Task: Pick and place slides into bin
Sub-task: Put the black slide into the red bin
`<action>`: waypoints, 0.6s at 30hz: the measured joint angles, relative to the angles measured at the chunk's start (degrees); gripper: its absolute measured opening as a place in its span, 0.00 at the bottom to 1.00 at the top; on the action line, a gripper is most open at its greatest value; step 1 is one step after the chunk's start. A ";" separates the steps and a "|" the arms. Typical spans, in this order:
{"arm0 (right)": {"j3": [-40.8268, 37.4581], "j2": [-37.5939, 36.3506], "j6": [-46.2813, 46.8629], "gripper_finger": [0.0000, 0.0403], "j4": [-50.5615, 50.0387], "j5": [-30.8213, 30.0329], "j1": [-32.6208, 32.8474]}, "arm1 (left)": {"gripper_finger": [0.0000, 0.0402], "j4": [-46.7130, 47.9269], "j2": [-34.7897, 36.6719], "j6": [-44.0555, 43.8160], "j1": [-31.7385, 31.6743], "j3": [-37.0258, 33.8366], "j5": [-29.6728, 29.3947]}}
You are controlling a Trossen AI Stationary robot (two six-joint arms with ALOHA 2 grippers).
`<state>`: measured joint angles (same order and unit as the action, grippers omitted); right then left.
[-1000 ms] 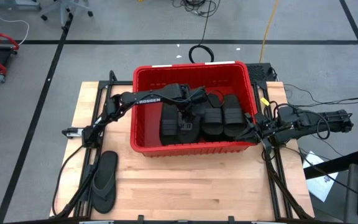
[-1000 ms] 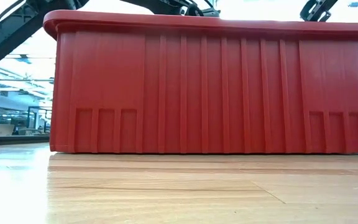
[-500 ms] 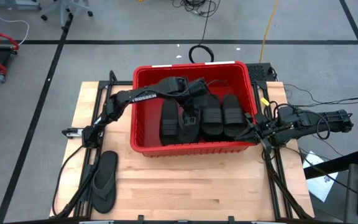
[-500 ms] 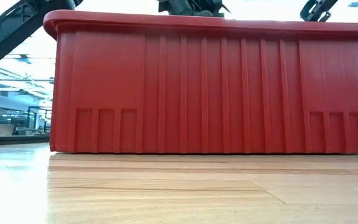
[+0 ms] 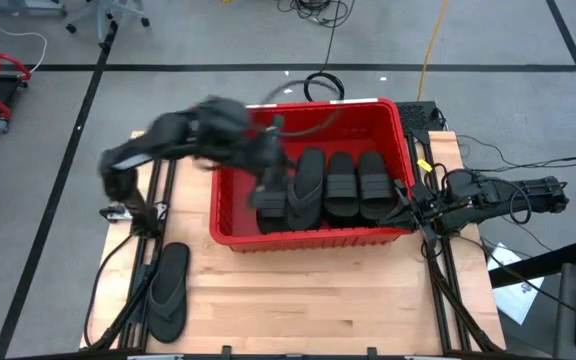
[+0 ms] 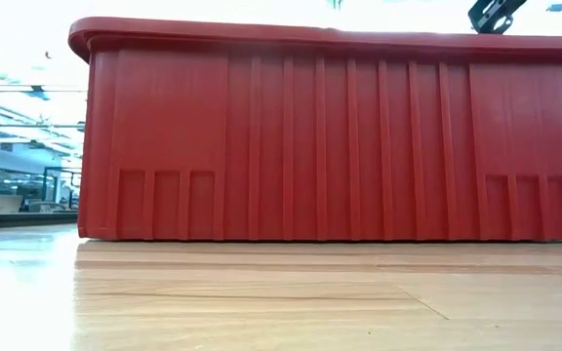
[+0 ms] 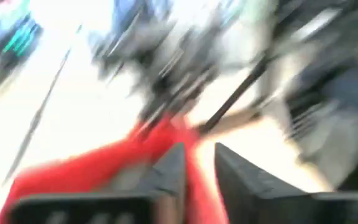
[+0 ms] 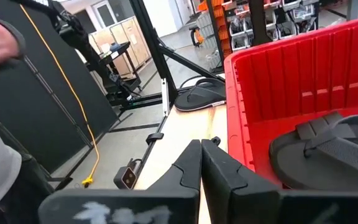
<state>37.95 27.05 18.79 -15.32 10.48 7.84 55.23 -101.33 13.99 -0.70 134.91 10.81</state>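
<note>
Over the red bin (image 5: 230, 232) the left end effector (image 5: 268, 182) is a blur, so I can't tell its state. Slides (image 5: 341, 186) lie inside, one flip-flop (image 5: 168, 290) sits on the bench (image 5: 318, 300). Right end effector (image 5: 404, 212), closed and empty, rests beside the bin.

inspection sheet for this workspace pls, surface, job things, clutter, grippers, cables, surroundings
surface: wooden table, bare in front of the bin
job's things: red bin holds several black slides; one flip-flop lies on the table's front left corner, outside the bin
clutter: nothing seen
grippers: left gripper blurred in motion over the bin's left part, nothing seen in it; right gripper shut, parked at the bin's right wall, empty
cables: black cables around the right arm; a yellow cord and a black coil on the floor behind the table
surroundings: grey floor with black tape lines; a chair base at the back
</note>
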 joint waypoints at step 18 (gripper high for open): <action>0.00 0.00 -3.31 0.00 0.92 -0.26 0.00 | 0.00 -17.12 12.36 -17.58 15.25 -41.08 8.38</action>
<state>37.95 27.05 15.48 -14.39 10.22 7.84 38.11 -88.97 -3.59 14.55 93.83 19.19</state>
